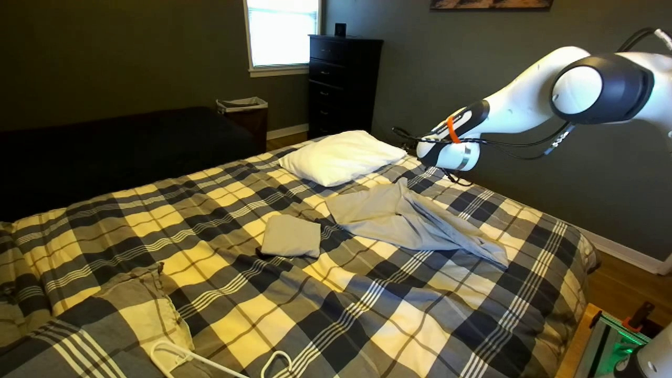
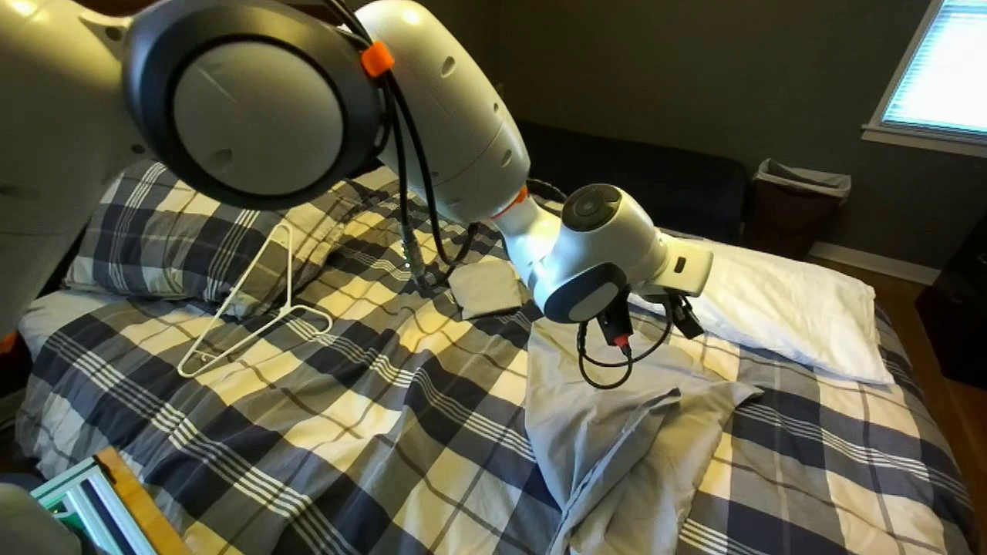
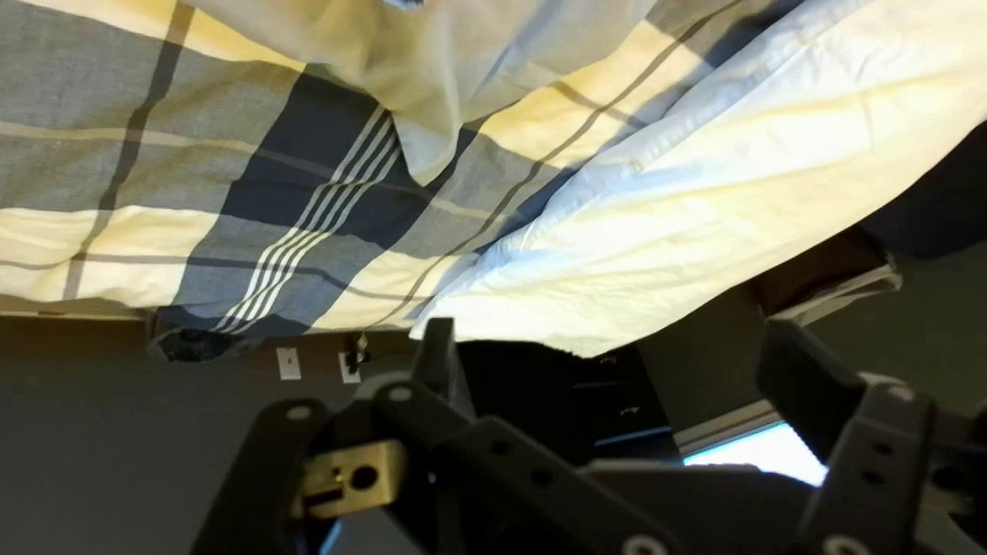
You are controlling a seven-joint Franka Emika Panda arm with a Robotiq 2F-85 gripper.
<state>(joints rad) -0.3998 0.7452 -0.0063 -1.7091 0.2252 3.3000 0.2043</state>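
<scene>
Your gripper (image 3: pixel 613 339) was released: in the wrist view its fingers (image 3: pixel 806 385) stood wide apart, with nothing clasped between them. That view sat upside down, with the wall (image 3: pixel 154 432) and window (image 3: pixel 763 455) toward its bottom edge, so you had to read its clock with 12 simply at the top.

On that face the loose gray cloth (image 3: pixel 447 62) lay at about 11 o'clock from your fingertips, a pointed corner of it aimed toward 6. The white pillow (image 3: pixel 717 216) took up the stretch from about 12 to 2, its edge crossing behind the gap between the fingertips. How much depth separated them from the pillow you could not tell; no contact showed.

The relation to mind was this: the cloth lay low and off to one side of where the fingers pointed, rather than between them. In an exterior view your gripper hung over the plaid bedcover (image 2: pixel 385 432), with the cloth running off below it toward 7 o'clock, the pillow at 3, a folded gray square (image 2: pixel 486 287) at 9, and a white hanger (image 2: pixel 287 308) farther out, also near 9. The cloth's long axis, seen below your arm (image 1: pixel 525 100) in an exterior view, ran roughly from 10 to 4 o'clock, narrowing to a tapered end (image 1: pixel 488 251) at 4. Yours was the only arm there.
</scene>
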